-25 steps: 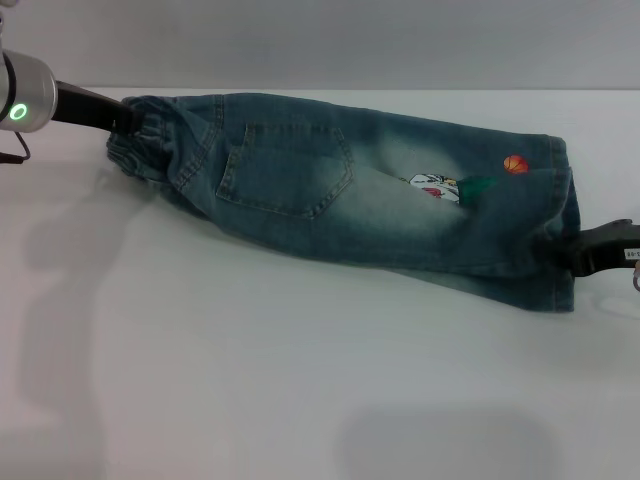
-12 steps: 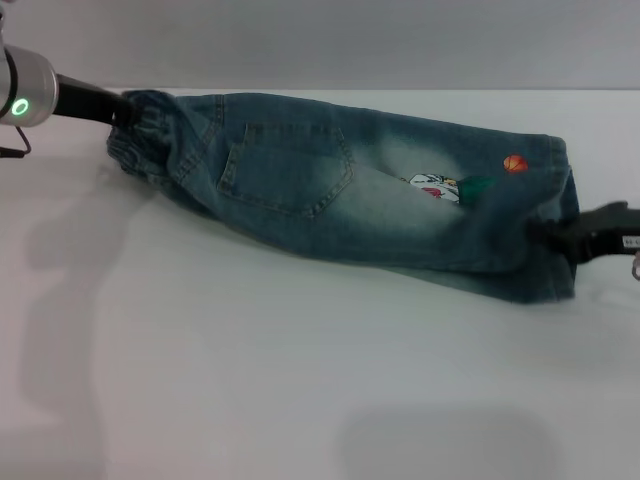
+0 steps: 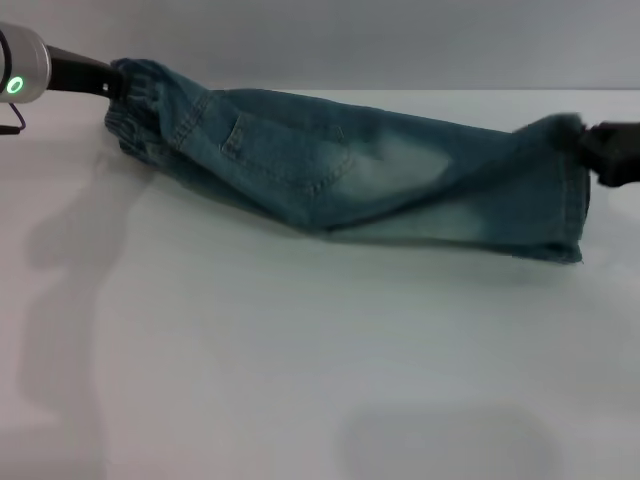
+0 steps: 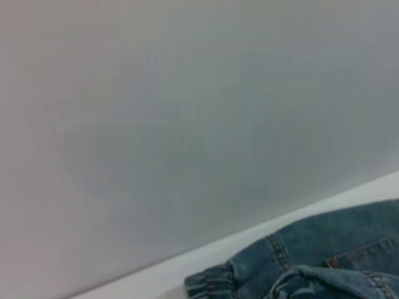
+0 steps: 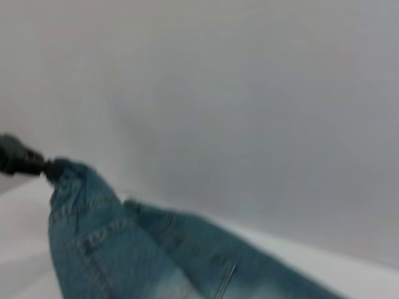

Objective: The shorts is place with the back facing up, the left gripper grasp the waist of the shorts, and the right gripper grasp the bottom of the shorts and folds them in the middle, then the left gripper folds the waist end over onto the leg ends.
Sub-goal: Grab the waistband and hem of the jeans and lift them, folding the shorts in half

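The faded blue denim shorts (image 3: pixel 340 170) hang stretched between both grippers, folded lengthwise, one back pocket facing me. My left gripper (image 3: pixel 108 84), at the far left, is shut on the puckered waist (image 3: pixel 140 95). At the right edge my right gripper (image 3: pixel 585 148) is shut on the upper corner of the leg ends (image 3: pixel 572 205), whose hem droops toward the table. The left wrist view shows the gathered waist (image 4: pixel 209 283) and denim (image 4: pixel 336 249) but no fingers. In the right wrist view the shorts (image 5: pixel 143 249) run away to the left gripper (image 5: pixel 43 165).
A white table (image 3: pixel 300 380) spreads under and in front of the shorts. A plain grey wall (image 3: pixel 320 40) rises behind its far edge. Shadows of the arm fall on the table's left side.
Both grippers have risen and moved back, lifting the upper edge of the shorts. The cloth now sags between them, and the cartoon print and orange ball have gone out of sight.
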Motion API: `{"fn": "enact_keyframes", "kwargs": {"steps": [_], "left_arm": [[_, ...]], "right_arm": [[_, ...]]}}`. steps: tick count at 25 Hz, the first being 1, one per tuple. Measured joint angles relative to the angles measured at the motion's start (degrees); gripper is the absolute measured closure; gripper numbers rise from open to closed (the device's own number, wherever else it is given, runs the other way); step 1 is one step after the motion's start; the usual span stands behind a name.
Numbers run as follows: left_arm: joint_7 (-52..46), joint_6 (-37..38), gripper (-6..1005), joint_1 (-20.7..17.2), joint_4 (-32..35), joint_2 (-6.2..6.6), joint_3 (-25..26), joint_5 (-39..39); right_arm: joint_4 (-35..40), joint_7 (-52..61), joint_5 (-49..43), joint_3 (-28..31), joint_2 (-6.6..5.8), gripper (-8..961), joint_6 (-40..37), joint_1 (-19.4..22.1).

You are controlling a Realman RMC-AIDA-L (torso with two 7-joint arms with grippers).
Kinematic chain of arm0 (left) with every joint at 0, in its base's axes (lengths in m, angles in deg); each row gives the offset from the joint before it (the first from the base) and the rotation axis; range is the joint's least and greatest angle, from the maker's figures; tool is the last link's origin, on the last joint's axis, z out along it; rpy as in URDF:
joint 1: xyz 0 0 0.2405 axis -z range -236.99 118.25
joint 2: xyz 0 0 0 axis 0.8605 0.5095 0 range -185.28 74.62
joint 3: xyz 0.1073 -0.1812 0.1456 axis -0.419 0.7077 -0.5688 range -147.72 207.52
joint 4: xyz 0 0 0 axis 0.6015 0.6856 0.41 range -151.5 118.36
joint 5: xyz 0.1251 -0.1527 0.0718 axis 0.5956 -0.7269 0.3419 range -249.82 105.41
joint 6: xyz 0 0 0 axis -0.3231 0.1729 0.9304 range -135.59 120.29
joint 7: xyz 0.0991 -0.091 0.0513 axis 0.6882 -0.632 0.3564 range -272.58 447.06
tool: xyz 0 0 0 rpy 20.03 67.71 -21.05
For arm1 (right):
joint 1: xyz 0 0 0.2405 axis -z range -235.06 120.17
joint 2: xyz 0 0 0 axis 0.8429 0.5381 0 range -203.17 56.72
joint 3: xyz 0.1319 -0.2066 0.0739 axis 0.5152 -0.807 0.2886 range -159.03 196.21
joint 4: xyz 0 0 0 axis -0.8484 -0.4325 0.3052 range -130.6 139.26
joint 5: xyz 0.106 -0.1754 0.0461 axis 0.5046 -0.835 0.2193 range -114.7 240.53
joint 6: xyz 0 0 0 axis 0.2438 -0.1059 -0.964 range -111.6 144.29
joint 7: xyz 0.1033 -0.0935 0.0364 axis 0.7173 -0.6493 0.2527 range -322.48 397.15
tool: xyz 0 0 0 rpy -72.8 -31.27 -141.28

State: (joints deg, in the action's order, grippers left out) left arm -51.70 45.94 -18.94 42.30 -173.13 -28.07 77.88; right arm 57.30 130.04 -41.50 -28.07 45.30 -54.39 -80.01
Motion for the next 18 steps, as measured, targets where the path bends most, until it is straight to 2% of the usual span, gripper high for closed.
{"fn": "enact_keyframes", "kwargs": {"steps": [7, 18], "left_arm": [[-0.1, -4.1, 902, 0.0, -0.5, -0.19, -0.5, -0.3], [-0.1, -7.5, 899, 1.7, -3.7, -0.31, -3.3, -0.4]], "right_arm": [[-0.5, -3.0, 3.3, 4.0, 0.17, 944, 3.7, 1.1], [-4.0, -3.2, 3.1, 3.9, 0.00, 945, 10.2, 0.7]]}}
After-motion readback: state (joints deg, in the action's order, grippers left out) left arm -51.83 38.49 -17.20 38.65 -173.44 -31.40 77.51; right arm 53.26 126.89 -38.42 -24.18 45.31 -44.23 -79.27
